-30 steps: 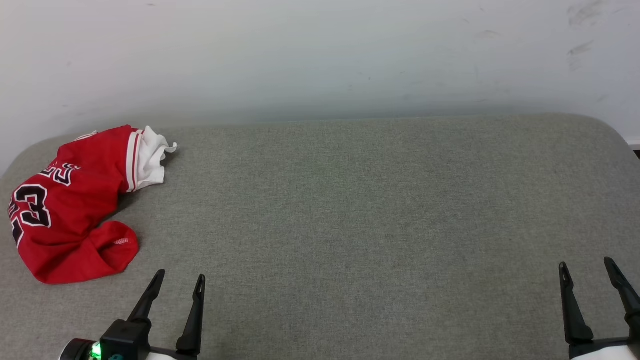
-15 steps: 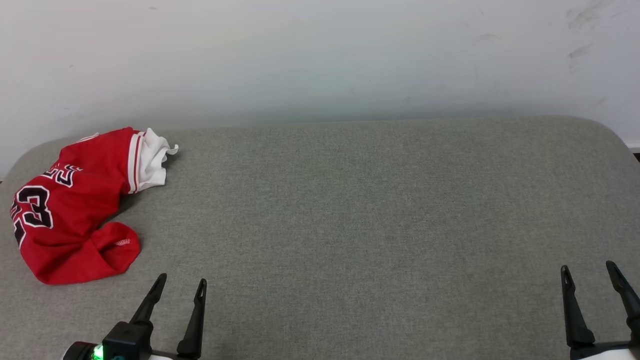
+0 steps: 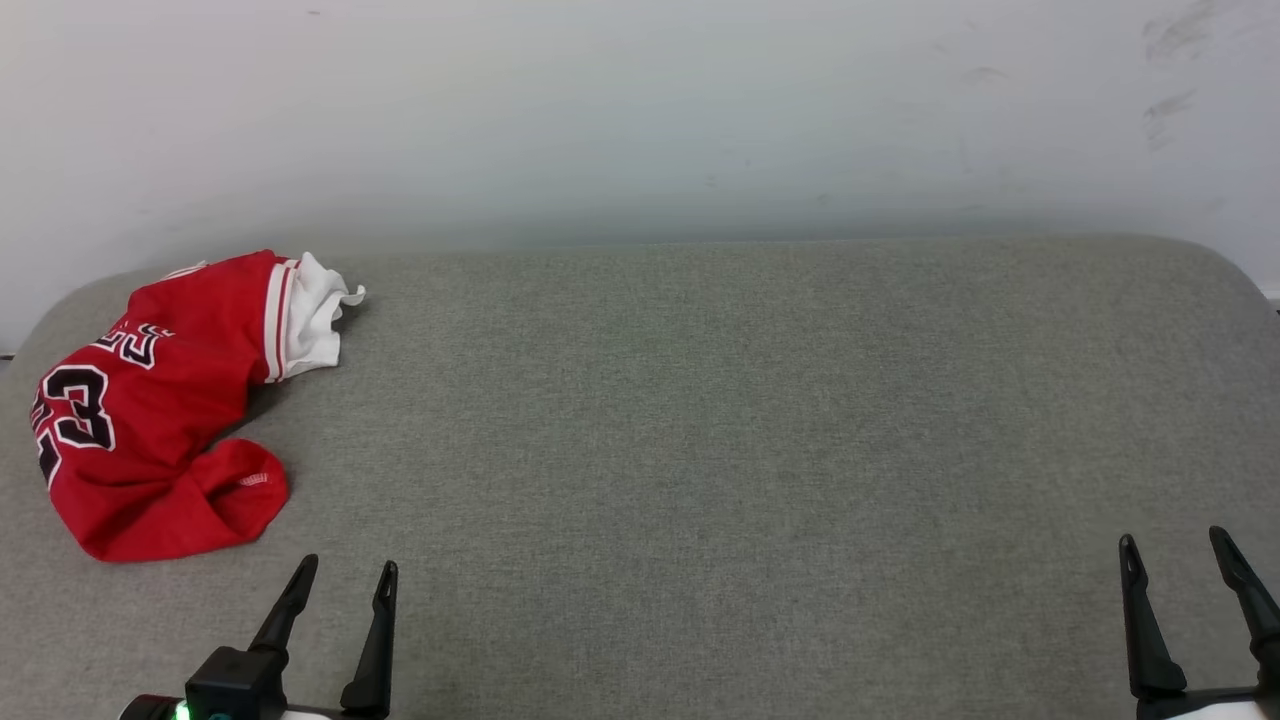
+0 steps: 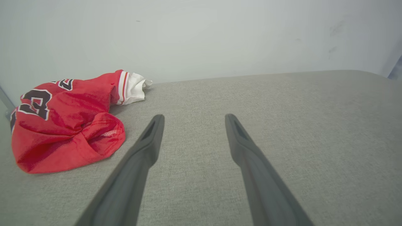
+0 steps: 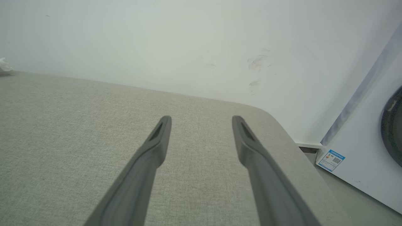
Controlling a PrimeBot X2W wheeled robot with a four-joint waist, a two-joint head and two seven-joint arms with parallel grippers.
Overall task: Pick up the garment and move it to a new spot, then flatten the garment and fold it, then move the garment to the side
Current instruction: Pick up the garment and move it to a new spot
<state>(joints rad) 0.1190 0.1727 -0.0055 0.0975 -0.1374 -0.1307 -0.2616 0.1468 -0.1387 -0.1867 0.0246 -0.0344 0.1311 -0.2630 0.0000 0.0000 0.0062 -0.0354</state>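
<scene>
The garment lies crumpled at the far left of the grey padded surface, red with a white sleeve toward the wall and black "23" lettering showing. In the left wrist view the garment sits up and to the left of my fingers. My left gripper stands open near the front edge, just right of and nearer than the cloth, apart from it. My right gripper is open at the front right, nothing between its fingers. A white scrap of the garment peeks in at the right wrist view's left edge.
A pale wall runs along the back of the surface. The surface's rounded right corner drops off to the floor, where a white appliance with a dark round door stands.
The whole head picture has shifted slightly, so the camera moved. Both grippers sit a little lower in view than before; the garment lies as it did.
</scene>
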